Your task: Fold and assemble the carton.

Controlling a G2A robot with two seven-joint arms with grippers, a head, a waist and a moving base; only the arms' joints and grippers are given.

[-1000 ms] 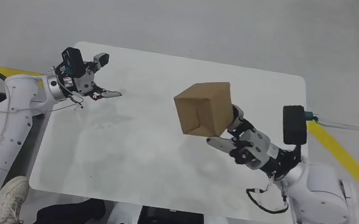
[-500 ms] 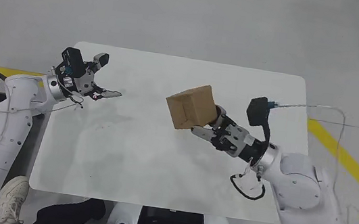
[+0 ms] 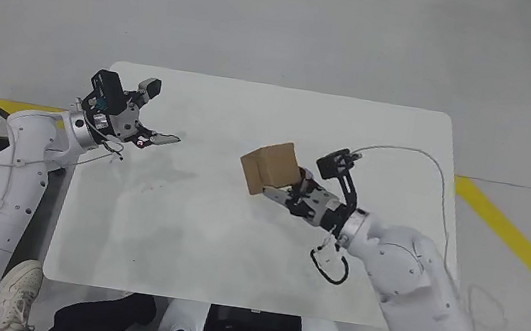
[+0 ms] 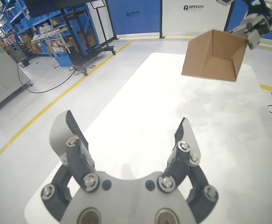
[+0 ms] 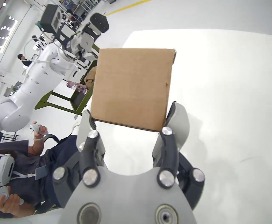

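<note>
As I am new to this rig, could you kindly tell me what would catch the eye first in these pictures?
The brown carton strikes first. The right gripper holds it above the middle of the white table, its open side turned toward the left gripper, which hangs open and empty over the table's far-left corner.

only print: a short logo line on blue perforated wall panel (image 4: 133, 22) and on white wall panel (image 4: 195, 21) beside it
</note>
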